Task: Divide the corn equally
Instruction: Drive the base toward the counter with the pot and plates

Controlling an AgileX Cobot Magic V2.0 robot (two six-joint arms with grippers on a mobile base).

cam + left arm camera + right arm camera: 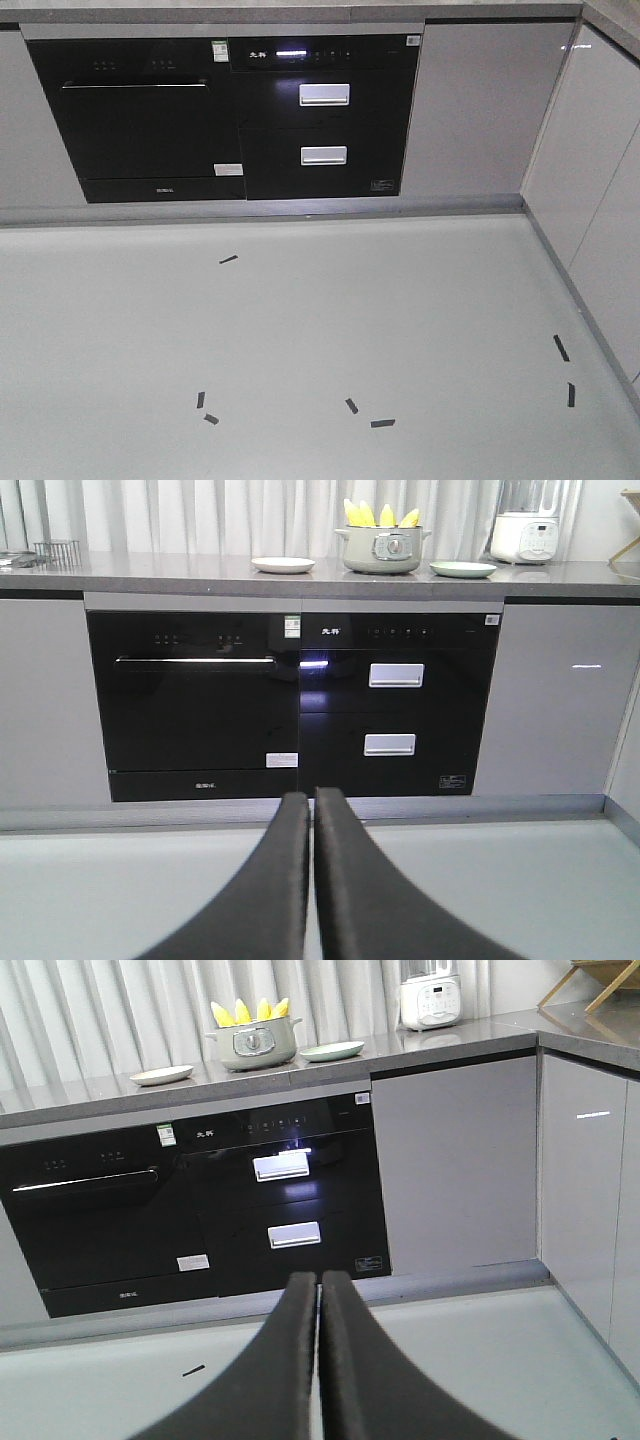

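Note:
Several yellow corn cobs [381,515] stand upright in a grey-green pot [381,550] on the far kitchen counter. The same corn [249,1011] and pot [254,1044] show in the right wrist view. A white plate [283,565] lies left of the pot and a pale green plate [462,569] right of it. My left gripper [311,798] is shut with nothing in it, well above the floor and far from the counter. My right gripper [319,1278] is likewise shut and empty. Neither gripper nor the corn shows in the front view.
Black built-in appliances [220,115] with two silver drawer handles fill the cabinet front below the counter. A white blender [525,530] stands at the counter's right end. Grey cabinets [590,170] run along the right side. Short black tape marks [229,259] dot the pale floor.

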